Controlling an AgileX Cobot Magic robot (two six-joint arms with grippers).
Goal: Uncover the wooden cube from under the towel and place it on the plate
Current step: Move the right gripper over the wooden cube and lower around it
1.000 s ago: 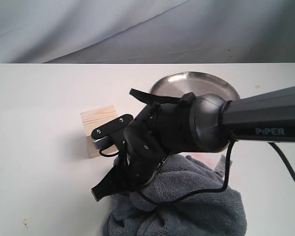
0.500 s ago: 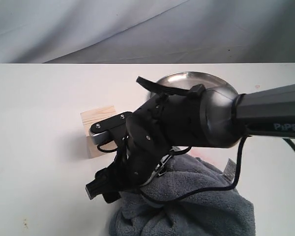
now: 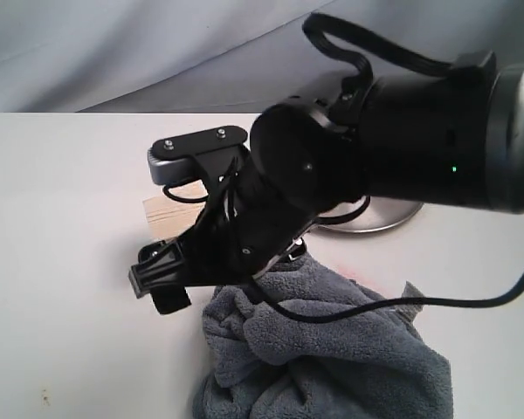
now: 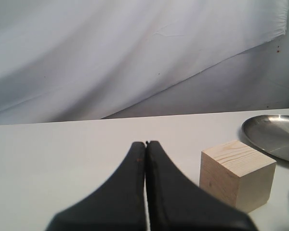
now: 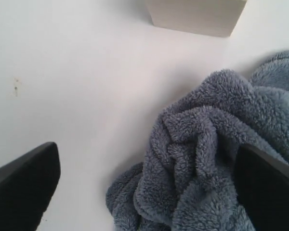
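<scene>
Since the right gripper hangs with its jaws spread wide and nothing between them, only the towel heaped loose beneath, the coming move turns on where the cube lies from it. The cube is past the towel's edge, straight out ahead of the fingers, bare on the worktop and apart from the cloth. Its near face runs roughly along the line that joins the two fingers, so I judge that a forward reach and a drop would set the jaws on its two side faces with little turning of the wrist. Seen from the exterior camera, the cube shows just beside this gripper on the side toward the worktop's left edge, half hidden by the arm. The towel lies toward the front edge and the plate toward the back edge, mostly behind the arm. The left gripper is pressed shut and holds nothing; the cube stands ahead of it and off to one side, a corner turned toward it, the plate just beyond. Right looks the nearer arm, though the left one is out of the exterior view, so that is a guess.
</scene>
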